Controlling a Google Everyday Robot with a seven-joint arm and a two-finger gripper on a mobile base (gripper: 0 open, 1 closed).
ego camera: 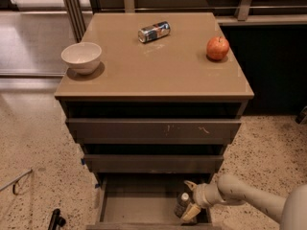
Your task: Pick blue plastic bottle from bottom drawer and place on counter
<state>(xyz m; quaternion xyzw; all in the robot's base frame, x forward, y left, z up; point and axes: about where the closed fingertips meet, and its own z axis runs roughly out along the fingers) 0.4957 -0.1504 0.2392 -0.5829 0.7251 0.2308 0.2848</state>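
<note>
The bottom drawer is pulled open, grey inside. The blue plastic bottle stands upright at its right end; I see its cap and dark body from above. My gripper reaches in from the right at drawer level, open, one fingertip beyond the bottle and one nearer, right beside the bottle. I cannot tell whether it touches. The tan counter tops the cabinet above.
On the counter are a white bowl at the left, a blue-and-silver can lying at the back and a red apple at the right. The two upper drawers stick out slightly. Speckled floor surrounds the cabinet.
</note>
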